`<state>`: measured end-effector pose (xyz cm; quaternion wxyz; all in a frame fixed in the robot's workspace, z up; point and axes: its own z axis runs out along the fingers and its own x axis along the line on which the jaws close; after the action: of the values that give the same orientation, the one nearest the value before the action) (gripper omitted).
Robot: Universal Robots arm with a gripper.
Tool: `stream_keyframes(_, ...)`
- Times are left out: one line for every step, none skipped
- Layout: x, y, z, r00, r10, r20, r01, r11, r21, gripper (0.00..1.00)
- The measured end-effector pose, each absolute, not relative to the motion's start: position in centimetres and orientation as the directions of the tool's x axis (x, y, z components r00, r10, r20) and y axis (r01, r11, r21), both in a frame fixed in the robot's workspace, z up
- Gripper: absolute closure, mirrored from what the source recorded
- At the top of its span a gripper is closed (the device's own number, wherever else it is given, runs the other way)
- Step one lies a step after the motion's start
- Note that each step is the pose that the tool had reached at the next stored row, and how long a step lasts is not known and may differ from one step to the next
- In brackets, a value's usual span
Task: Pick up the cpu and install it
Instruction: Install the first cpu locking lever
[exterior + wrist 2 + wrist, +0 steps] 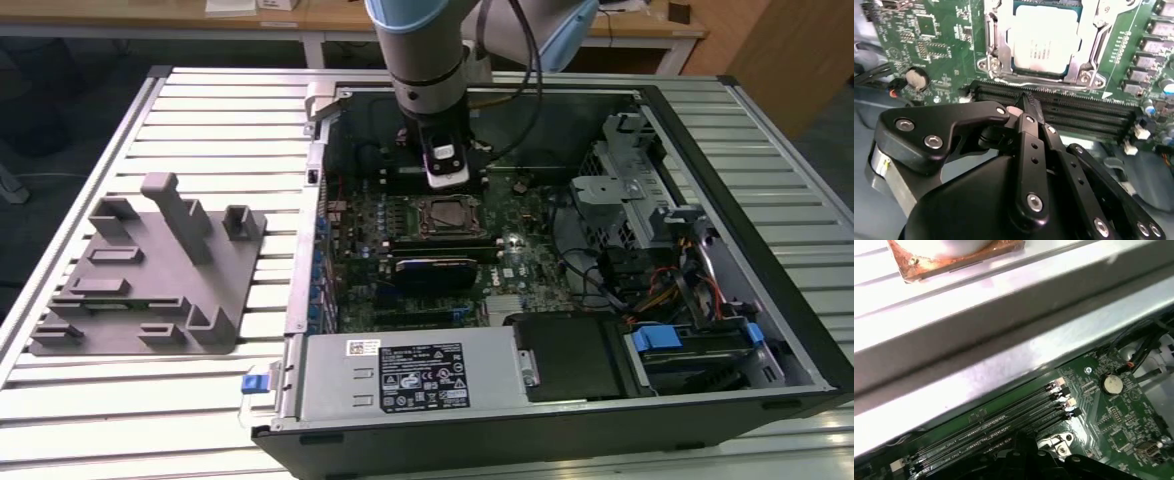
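Cpu [1044, 42] seated in the motherboard [934, 45] socket, its pale silvery square top framed by the metal bracket.
Arm reaches down into the open case; the gripper [1026, 107], fingers pinched together and empty, hovers over the memory slots [1079, 112] beside the socket.

The exterior view sits high up and off the arm, looking steeply down on the slatted table [160, 110] and the whole open computer case [561, 420] from a fair way back, with the arm [420, 60] coming in from the far side. The second wrist view rides right behind the claw [1026, 107], peering past its black linkages at the motherboard [939, 45] from very close, socket [1046, 42] and memory slots [1079, 112] ahead. The first wrist view hugs the case wall [1004, 340], also close. Both wrist views share the memory slots and coin battery [1112, 384].
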<state>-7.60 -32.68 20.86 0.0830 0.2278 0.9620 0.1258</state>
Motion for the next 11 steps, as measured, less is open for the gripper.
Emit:
stream_keyframes(-7.6,-32.68,21.11,-0.882,0.459,-0.102,0.417,0.865,0.28,0.89)
stream_keyframes(-7.6,-32.68,21.34,-0.882,0.459,-0.102,0.417,0.865,0.28,0.89)
stream_keyframes(-7.6,-32.68,21.58,-0.882,0.459,-0.102,0.418,0.865,0.28,0.89)
stream_keyframes(-7.6,-32.68,21.77,-0.882,0.459,-0.102,0.418,0.864,0.28,0.89)
stream_keyframes(-7.6,-32.68,21.92,-0.882,0.459,-0.102,0.418,0.864,0.28,0.89)
stream_keyframes(-7.6,-32.68,22.03,-0.882,0.46,-0.102,0.418,0.864,0.28,0.89)
stream_keyframes(-7.6,-32.68,22.09,-0.882,0.46,-0.103,0.418,0.864,0.279,0.89)
stream_keyframes(-7.59,-32.67,22.11,-0.882,0.46,-0.103,0.418,0.864,0.279,0.89)
stream_keyframes(-7.59,-32.67,22.11,-0.882,0.46,-0.103,0.418,0.864,0.279,0.89)
stream_keyframes(-7.6,-32.67,22.11,-0.882,0.46,-0.103,0.418,0.864,0.279,0.89)
stream_keyframes(-7.6,-32.68,22.11,-0.882,0.46,-0.103,0.418,0.864,0.279,0.89)
